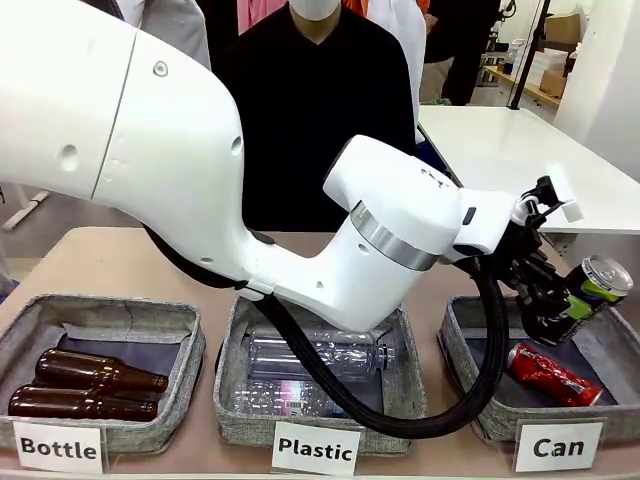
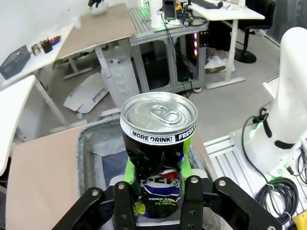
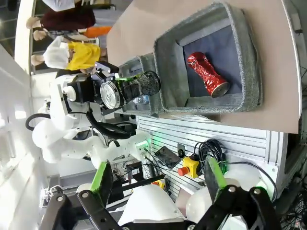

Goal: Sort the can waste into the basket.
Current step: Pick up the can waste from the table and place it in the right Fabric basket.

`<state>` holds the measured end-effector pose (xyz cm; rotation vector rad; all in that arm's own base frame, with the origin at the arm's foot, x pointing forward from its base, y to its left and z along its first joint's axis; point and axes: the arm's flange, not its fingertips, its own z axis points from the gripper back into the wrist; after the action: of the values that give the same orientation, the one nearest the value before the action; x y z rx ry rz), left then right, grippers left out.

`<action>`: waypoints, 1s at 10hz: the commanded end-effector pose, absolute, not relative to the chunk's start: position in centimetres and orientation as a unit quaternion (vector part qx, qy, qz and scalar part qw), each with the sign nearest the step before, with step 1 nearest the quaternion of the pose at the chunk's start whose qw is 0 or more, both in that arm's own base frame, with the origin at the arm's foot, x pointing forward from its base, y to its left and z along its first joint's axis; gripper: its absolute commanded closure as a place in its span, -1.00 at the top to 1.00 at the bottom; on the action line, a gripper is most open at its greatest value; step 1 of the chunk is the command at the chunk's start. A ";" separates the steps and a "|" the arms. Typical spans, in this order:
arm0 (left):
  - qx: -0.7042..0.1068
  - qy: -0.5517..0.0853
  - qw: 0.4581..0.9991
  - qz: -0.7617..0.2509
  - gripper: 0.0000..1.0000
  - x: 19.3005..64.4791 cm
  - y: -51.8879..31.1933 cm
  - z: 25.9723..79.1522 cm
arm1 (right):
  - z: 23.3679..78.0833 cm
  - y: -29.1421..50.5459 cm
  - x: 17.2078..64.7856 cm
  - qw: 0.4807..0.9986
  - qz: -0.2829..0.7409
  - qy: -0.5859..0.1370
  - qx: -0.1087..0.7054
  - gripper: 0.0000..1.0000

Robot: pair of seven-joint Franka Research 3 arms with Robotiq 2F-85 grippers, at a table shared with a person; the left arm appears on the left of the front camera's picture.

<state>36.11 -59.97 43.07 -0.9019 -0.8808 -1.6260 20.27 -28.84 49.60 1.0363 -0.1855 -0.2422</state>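
Note:
My left arm reaches across to the table's right side, and the left gripper [image 1: 548, 315] is shut on the black can [image 1: 590, 290] with a green band. The can hangs tilted above the far part of the grey "Can" basket [image 1: 620, 415]. A crushed red can [image 1: 553, 374] lies inside that basket. In the left wrist view the black can [image 2: 158, 143] stands upright between my fingers, silver top facing the camera, over the basket [image 2: 86, 143]. The right wrist view shows the right gripper [image 3: 158, 184] open and empty, far from the basket [image 3: 244, 52] and red can [image 3: 207, 74].
A "Bottle" basket [image 1: 100, 318] at the left holds two brown glass bottles [image 1: 95, 375]. The middle "Plastic" basket [image 1: 228, 360] holds clear plastic bottles [image 1: 320, 352]. A person in black [image 1: 310, 110] stands at the far side. My left arm's cable [image 1: 480, 390] droops over the Can basket's left wall.

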 end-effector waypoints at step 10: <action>-0.356 -0.298 0.579 -0.670 1.00 34.3 -48.2 49.9 | 51.3 -24.7 25.2 0.863 -0.030 -0.073 0.499 1.00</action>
<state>34.82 -52.23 47.47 -0.8263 -0.7833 -1.5916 23.38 -25.96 50.46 1.0393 -0.1535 -0.1290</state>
